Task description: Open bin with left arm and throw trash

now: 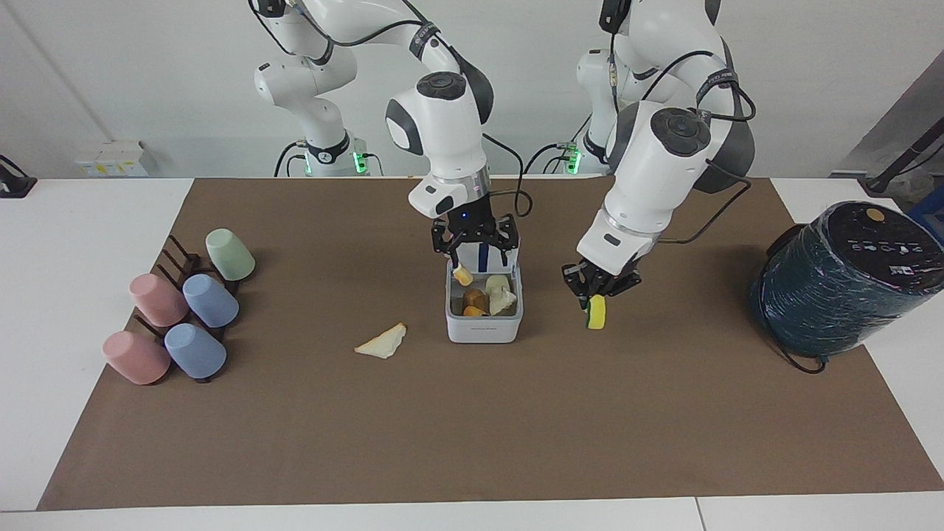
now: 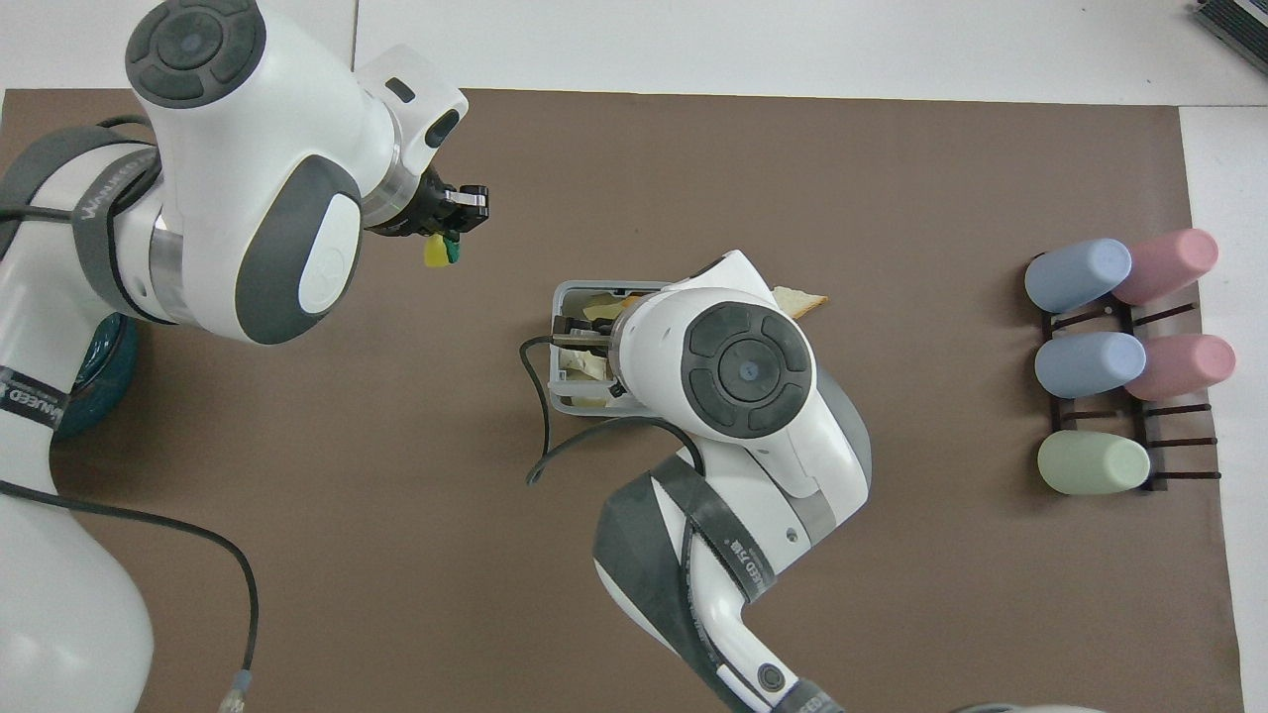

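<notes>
Brown mat [image 1: 472,413] over white table, pale wall up top. Bin [image 1: 484,324] mid-mat, lid up against robots' side, scraps already inside.

R gripper [image 1: 476,253] over bin, fingers spread; small tan chunk [image 1: 462,276] just under one fingertip at bin's rim, cannot tell if touching or dropping free.

L gripper [image 1: 596,291] over bare mat beside bin, toward L arm's end, pinching yellow scrap [image 1: 596,313] by top edge, scrap hanging below tips. In overhead view same scrap [image 2: 437,254] well clear of bin rim [image 2: 557,337].

Bread wedge [image 1: 382,344] flat on mat, beside bin toward R arm's end, touching nothing.

Handling, as judged: yellow scrap looks light, wrinkly, prob. soft; edge pinch enough, but may swing or stick to pad on release, so best let go low over bin centre. Wedge looks light, crumbly, thin at tip; best taken across thick crust edge w/ gentle squeeze, not by point. Bin prob. light plastic, could slide if bumped on wall; lid likely to drop shut if nudged.

Cups [image 1: 177,313] on rack toward R arm's end, dark cylinder [image 1: 841,280] toward L arm's end; both out of way.
</notes>
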`<state>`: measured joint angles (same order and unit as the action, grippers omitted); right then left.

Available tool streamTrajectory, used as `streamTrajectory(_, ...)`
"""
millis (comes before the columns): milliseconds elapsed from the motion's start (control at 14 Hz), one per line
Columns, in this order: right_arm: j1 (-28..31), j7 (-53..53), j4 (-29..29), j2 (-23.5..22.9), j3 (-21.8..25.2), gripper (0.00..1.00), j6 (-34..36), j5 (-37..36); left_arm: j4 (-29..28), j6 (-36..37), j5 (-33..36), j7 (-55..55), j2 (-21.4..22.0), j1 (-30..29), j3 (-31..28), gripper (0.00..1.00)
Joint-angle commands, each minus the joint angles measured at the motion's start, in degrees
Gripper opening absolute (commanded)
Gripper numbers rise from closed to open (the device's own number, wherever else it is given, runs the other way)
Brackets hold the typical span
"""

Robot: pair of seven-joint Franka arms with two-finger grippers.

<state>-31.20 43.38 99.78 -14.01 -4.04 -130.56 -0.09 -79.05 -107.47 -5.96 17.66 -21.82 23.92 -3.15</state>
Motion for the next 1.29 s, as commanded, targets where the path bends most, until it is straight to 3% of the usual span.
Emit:
streamTrajectory(0, 0.09, 0.3, -0.29, -0.05, -0.27, 1.0, -1.0, 0.79, 0.03, -0.63, -0.63, 0.71, 0.37, 0.43, -0.27, 0.0)
streamTrajectory(286, 1.4, -1.45, -0.81, -0.14, -0.18, 1.0, -1.28, 0.36, 0.03, -2.21, -0.72, 1.41, 0.37, 1.3, 0.87, 0.0)
streamTrajectory(714, 11.23, -15.05, 1.64, 5.74, -0.09, 1.0, 4.69, 0.36, -1.72, -8.81, -0.8, 11.42, 0.99, 8.76, 1.05, 0.0)
streamTrajectory(929, 17.12, -20.17, 4.19, 7.16, 0.0, 1.0, 4.88, 0.36, -6.97, -8.98, -0.98, 11.96, 3.7, 12.46, 1.05, 0.01)
streamTrajectory(1071, 20.46, -19.65, 5.33, 7.07, 0.0, 1.0, 4.79, 0.44, -12.34, -10.47, -0.98, 11.96, 6.16, 13.95, 1.05, 0.15)
streamTrajectory(1143, 21.52, -18.61, 5.6, 6.81, 0.0, 1.0, 4.7, 0.44, -13.84, -10.83, -0.98, 11.96, 6.87, 15.18, 0.96, 0.3)
streamTrajectory(1214, 22.58, -16.77, 6.13, 6.28, 0.08, 1.0, 4.35, 0.44, -14.03, -10.22, -0.98, 12.13, 7.05, 15.63, 0.96, 0.57)
